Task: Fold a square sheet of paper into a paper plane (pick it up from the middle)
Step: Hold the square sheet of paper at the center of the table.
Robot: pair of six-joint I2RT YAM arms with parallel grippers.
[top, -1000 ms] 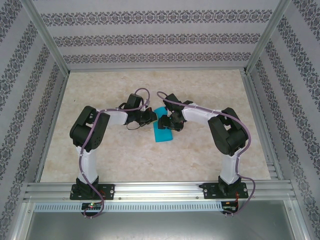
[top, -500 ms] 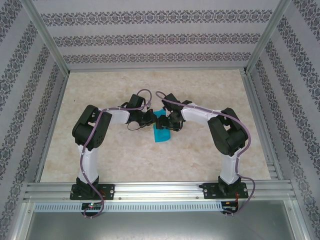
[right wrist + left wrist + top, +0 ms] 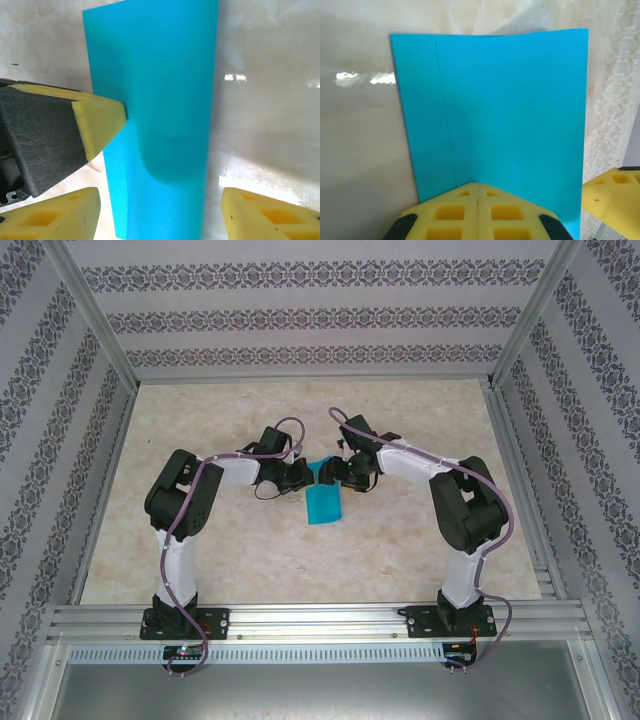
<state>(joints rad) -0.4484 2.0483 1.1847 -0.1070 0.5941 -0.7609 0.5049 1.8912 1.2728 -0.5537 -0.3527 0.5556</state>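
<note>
The square sheet of paper (image 3: 322, 505) is cyan-blue and lies on the table between my two grippers, folded to a tall rectangle with a lengthwise crease (image 3: 510, 110) (image 3: 165, 75). No paper plane is in view. My left gripper (image 3: 303, 476) (image 3: 478, 187) is shut, its yellow tips set against the sheet's near part. In the right wrist view one left fingertip (image 3: 100, 122) touches the paper's left edge. My right gripper (image 3: 340, 476) (image 3: 162, 217) is open, a finger on each side of the sheet's end without touching it. One right finger (image 3: 612, 197) shows at the lower right of the left wrist view.
The beige marbled tabletop (image 3: 250, 550) is ringed by an aluminium frame (image 3: 320, 620) and patterned walls. Both arms bend inward and meet at the table's centre.
The right arm has swung its elbow out to the right and its gripper has drawn slightly back from the sheet. The paper looks narrower than a second ago. The left gripper stays shut.
</note>
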